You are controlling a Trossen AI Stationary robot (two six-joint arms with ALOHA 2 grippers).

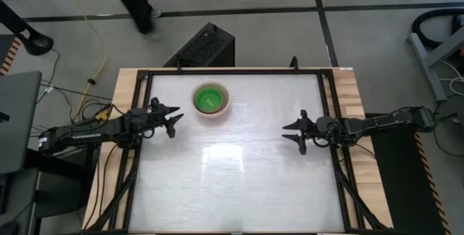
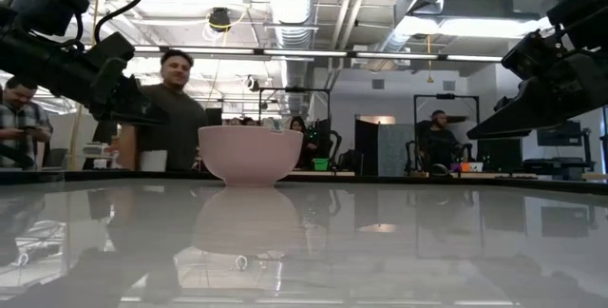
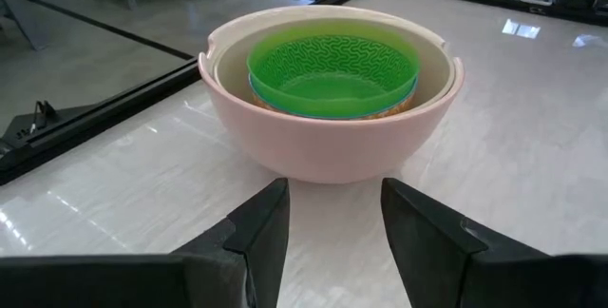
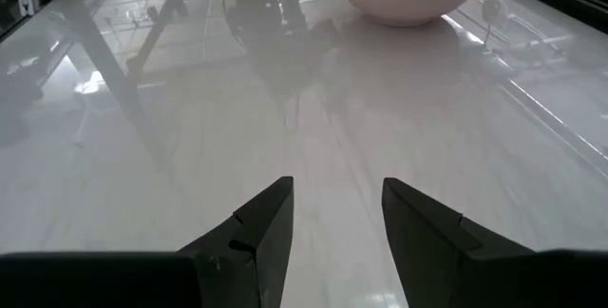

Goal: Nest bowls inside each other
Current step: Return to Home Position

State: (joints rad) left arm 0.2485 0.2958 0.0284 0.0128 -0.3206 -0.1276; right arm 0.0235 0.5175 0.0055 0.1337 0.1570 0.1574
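Observation:
The bowls stand nested on the table toward its far left. The pale pink-cream bowl (image 3: 328,142) is outermost, resting on its base. A grey-beige bowl (image 3: 432,66) sits inside it, and a bright green bowl (image 1: 211,98) is innermost. A thin light blue rim (image 3: 285,102) shows under the green one. My left gripper (image 1: 174,119) hovers open near the table's left edge, just short of the stack. My right gripper (image 1: 299,134) hovers open near the right edge, with nothing between its fingers.
A black frame (image 1: 330,104) runs along the table's edges. People stand in the room beyond the far edge (image 2: 171,108). Bare white tabletop (image 1: 239,177) spreads between the two arms and toward the near edge.

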